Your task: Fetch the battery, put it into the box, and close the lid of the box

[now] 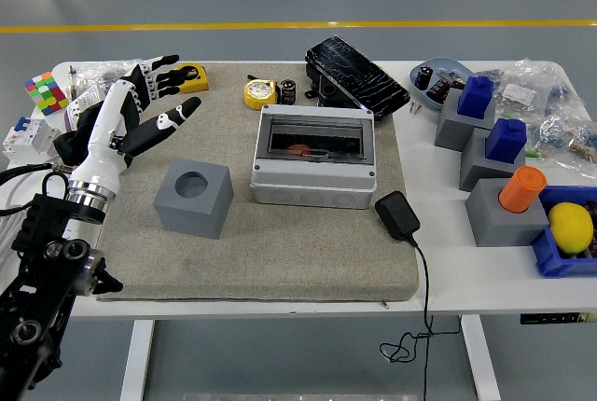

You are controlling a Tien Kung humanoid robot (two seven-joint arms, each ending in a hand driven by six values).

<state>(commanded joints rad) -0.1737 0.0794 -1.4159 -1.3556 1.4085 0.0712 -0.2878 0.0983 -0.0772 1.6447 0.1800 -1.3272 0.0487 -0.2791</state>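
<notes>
Battery (pixel 288 91): inside the box, under the closed lid. A separate small dark cylinder is upright on the grey mat (pixel 280 252), just behind the box (pixel 314 159) and just right of a yellow tape measure (pixel 260 94). Not held.

Box: grey enclosure at mat centre, dark transparent lid (pixel 316 137) lying flat over the top. Something orange faintly visible through the lid; identity cannot be told.

Left robot hand (pixel 154 103): white with black fingertips, raised over the mat's far-left part, well to the left of the box. Fingers (pixel 160 70) spread apart, thumb extended toward the box, nothing grasped. Black forearm entering from the lower left corner.

Left of the box, apart from it: grey cube (pixel 193 198) with a round hole in its top. Behind the hand, at the mat's far edge: second yellow tape measure (pixel 190 76). Behind the box to the right: black cracked-looking slab (pixel 355 76), tilted. Right of the box's front corner: black power adapter (pixel 396 215) on the mat edge, cable hanging over the front of the white desk (pixel 485 280).

Further right of the box, on the bare desk: three grey blocks, two topped with blue pieces (pixel 478 97) and one with an orange cylinder (pixel 520 188); a blue tray (pixel 550 261) holding a yellow round item (pixel 570 228). Far left of the box: colour cube (pixel 40 93), black cloth (pixel 79 131), white power strip (pixel 42 224).
</notes>
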